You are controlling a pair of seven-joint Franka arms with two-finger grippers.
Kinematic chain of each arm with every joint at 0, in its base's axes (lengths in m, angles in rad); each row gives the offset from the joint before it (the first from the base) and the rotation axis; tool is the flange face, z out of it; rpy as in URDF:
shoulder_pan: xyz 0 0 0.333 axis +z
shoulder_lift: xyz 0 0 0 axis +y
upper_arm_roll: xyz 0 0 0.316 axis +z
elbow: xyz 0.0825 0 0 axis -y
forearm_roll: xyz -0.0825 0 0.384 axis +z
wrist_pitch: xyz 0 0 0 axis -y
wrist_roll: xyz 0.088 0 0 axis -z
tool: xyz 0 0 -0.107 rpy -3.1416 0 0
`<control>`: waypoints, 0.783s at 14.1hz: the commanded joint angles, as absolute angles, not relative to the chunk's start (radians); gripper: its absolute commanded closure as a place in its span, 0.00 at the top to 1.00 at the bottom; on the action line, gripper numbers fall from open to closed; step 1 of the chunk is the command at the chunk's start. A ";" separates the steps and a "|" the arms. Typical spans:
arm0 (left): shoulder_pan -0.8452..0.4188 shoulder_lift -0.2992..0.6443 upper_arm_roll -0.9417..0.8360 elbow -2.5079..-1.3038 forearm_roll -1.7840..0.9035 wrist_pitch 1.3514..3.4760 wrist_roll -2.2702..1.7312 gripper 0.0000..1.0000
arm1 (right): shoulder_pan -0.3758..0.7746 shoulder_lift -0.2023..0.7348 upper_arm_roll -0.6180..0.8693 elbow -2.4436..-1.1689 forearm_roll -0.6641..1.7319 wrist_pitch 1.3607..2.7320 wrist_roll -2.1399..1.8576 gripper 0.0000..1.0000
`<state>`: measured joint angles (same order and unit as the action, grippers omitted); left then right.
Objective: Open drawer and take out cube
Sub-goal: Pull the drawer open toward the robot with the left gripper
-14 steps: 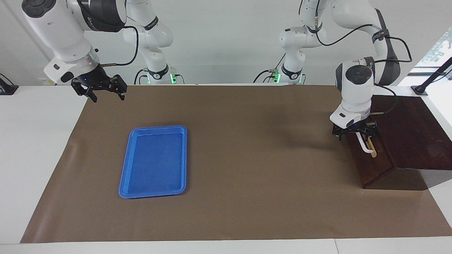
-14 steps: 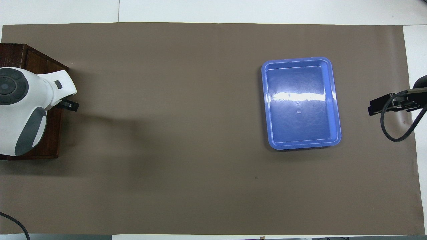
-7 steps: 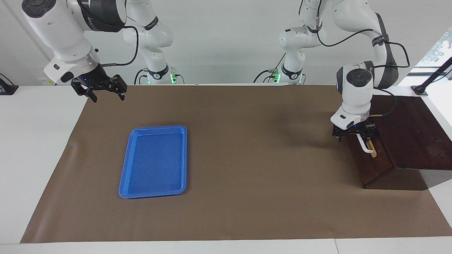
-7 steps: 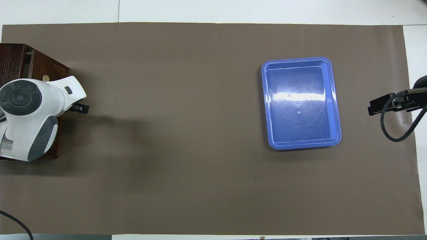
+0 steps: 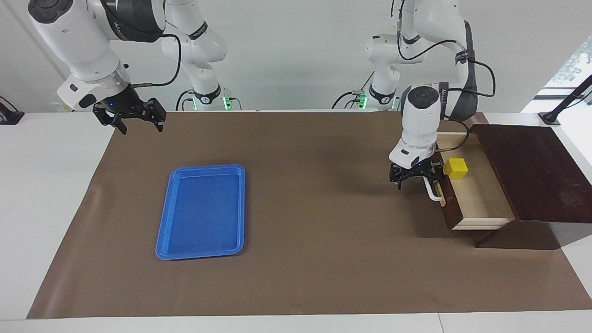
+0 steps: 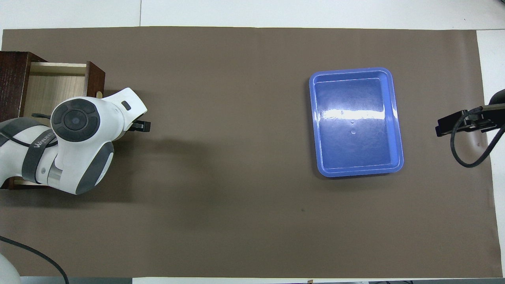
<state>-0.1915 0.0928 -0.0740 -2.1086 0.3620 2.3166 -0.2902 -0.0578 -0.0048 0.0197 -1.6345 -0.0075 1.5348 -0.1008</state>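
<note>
The dark wooden drawer (image 5: 481, 199) stands pulled out of its box (image 5: 532, 171), showing its pale inside. In it, near the middle of its length, sits the yellow cube (image 5: 456, 168). My left gripper (image 5: 416, 180) is low at the drawer's front, open, its fingers astride the white handle (image 5: 432, 192). In the overhead view the left arm covers the cube and much of the drawer (image 6: 55, 85). My right gripper (image 5: 134, 122) waits open in the air over the mat's edge at the right arm's end; it also shows from above (image 6: 461, 124).
A flat blue tray (image 5: 203, 212) lies with nothing in it on the brown mat (image 5: 300, 259), toward the right arm's end; from above the tray (image 6: 355, 122) shows the same. The box (image 6: 14, 79) sits at the left arm's end of the table.
The left gripper has moved toward the middle of the table with the handle, and the drawer has slid out of its box. The yellow cube has come into view. The right arm has not moved.
</note>
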 commanded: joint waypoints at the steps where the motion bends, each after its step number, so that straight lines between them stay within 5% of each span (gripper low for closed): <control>1: -0.225 0.104 -0.067 -2.089 0.334 2.290 -0.314 1.00 | -0.064 -0.018 0.025 -1.644 -0.025 1.534 -0.124 1.00; 4: -0.224 0.107 -0.066 -2.045 0.321 2.220 -0.314 1.00 | -0.064 -0.018 0.025 -1.646 -0.025 1.534 -0.123 1.00; 8: -0.227 0.213 -0.064 -1.658 0.221 1.834 -0.366 1.00 | -0.063 -0.020 0.025 -1.647 -0.025 1.534 -0.123 1.00; 11: -0.152 0.152 -0.035 -1.611 0.169 1.729 -0.435 1.00 | -0.066 -0.020 0.025 -1.647 -0.025 1.534 -0.123 1.00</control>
<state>-0.2020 0.1561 -0.0616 -1.6652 0.2156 1.7959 -0.3934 -0.0578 -0.0048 0.0197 -1.6345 -0.0075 1.5348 -0.1008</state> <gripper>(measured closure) 0.000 0.000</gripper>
